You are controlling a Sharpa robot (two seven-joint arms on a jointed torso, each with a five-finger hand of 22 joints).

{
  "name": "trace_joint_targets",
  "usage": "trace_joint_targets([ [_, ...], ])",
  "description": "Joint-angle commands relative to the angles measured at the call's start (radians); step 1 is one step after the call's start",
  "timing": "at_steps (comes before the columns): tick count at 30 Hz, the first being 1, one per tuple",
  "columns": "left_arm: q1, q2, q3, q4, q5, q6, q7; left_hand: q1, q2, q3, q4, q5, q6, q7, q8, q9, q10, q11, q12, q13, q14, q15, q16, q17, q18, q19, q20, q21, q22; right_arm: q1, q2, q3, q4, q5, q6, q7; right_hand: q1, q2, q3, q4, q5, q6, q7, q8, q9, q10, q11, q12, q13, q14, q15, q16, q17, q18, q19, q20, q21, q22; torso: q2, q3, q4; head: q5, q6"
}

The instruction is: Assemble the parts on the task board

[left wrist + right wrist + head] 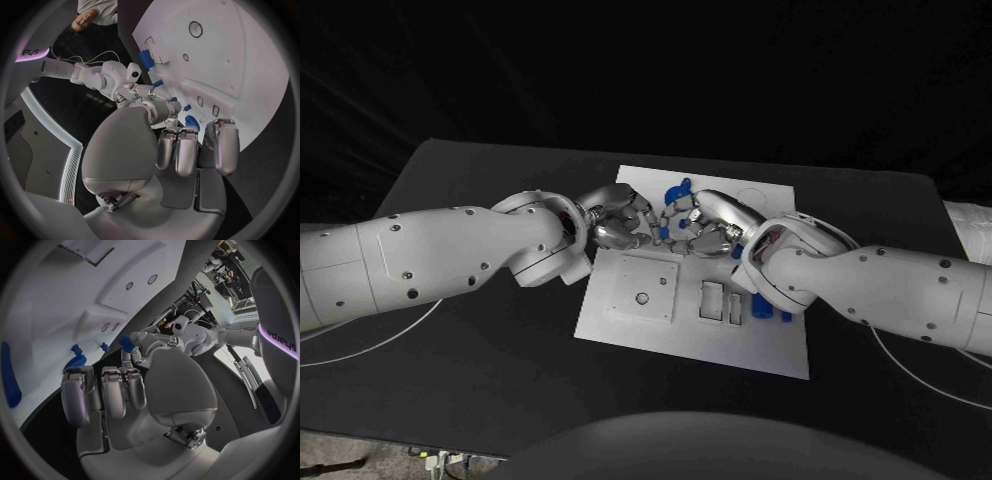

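Both robot hands meet over the board's [776,350] far half on the table [473,380]. The left robot hand [615,222] and right robot hand [708,228] have curled fingers facing each other, fingertips close together around small blue parts [678,232]; which hand holds them I cannot tell. Another blue part [679,188] lies on the board beyond the hands, and more [762,306] sit at the board's edge under the right arm.

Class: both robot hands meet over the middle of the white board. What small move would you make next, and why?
Probably ease the two hands together slowly. The left robot hand and right robot hand meet fingertip to fingertip above the task board, with a small blue part between them; who holds it is unclear.
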Motion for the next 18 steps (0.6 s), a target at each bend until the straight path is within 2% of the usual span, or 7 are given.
trace_joint_targets([
  [1,0.002,0.008,0.004,0.012,0.002,0.010,0.046,0.004,-0.008,0.003,0.005,0.006,0.000,-0.010,0.005,-0.001,0.104,-0.001,0.003,0.263,0.104,-0.006,0.003,0.263,0.006,0.000,-0.007,-0.003,0.215,-0.003,0.007,-0.001,0.005,-0.005,0.036,0.009,-0.001,0.009,0.006,-0.002,0.005,0.007,-0.003,0.006,0.001,0.104,0.009,0.004,0.263,0.104,0.005,0.003,0.263,0.004,0.056,0.005,-0.007,0.239,0.000,0.0002,0.0001,0.002,0.000],
  [18,0.002,0.015,0.004,0.010,0.002,0.020,0.040,0.002,-0.011,0.016,0.007,0.008,-0.013,-0.007,-0.007,-0.008,0.104,0.002,0.003,0.263,0.104,-0.003,0.003,0.263,0.007,-0.001,-0.005,-0.004,0.214,-0.003,0.011,-0.001,0.001,-0.006,0.031,0.007,0.000,0.009,0.007,-0.002,0.004,0.007,-0.003,0.005,0.002,0.104,0.009,0.004,0.263,0.104,0.005,0.003,0.263,0.005,0.055,0.005,-0.008,0.239,0.000,0.0002,-0.0006,0.002,0.000],
])
